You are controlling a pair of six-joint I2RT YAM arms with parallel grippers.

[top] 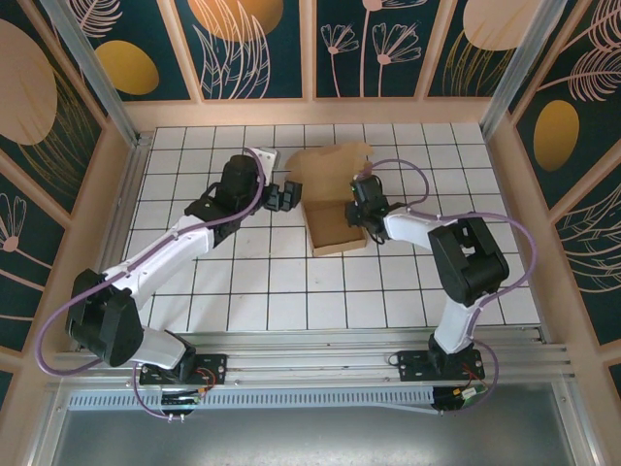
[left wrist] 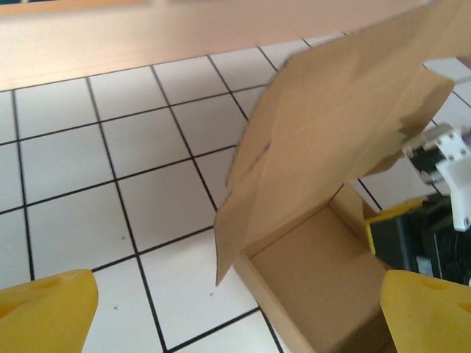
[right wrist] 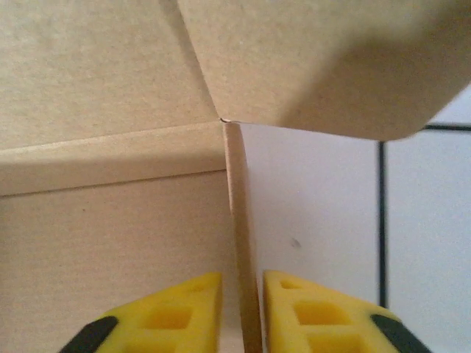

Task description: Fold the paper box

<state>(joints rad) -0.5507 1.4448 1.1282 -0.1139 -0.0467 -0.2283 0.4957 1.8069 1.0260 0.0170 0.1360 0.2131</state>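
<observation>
The paper box [top: 333,231] is a brown cardboard tray standing open in the middle of the tiled table, its lid flap [top: 335,167] raised at the far side. My right gripper [top: 366,206] is at the box's right wall. In the right wrist view its yellow fingers [right wrist: 176,309] stand one inside and one outside that thin wall [right wrist: 237,213], slightly open. My left gripper [top: 294,194] hangs wide open just left of the box. Its view looks down on the box floor [left wrist: 324,272] and the tilted lid flap [left wrist: 338,125] between its spread fingers [left wrist: 48,309].
The white tiled table [top: 243,282] is ringed by a low wooden wall [top: 310,112]. Open tiles lie in front of the box and to both sides. The right arm's wrist [left wrist: 441,158] shows beyond the box in the left wrist view.
</observation>
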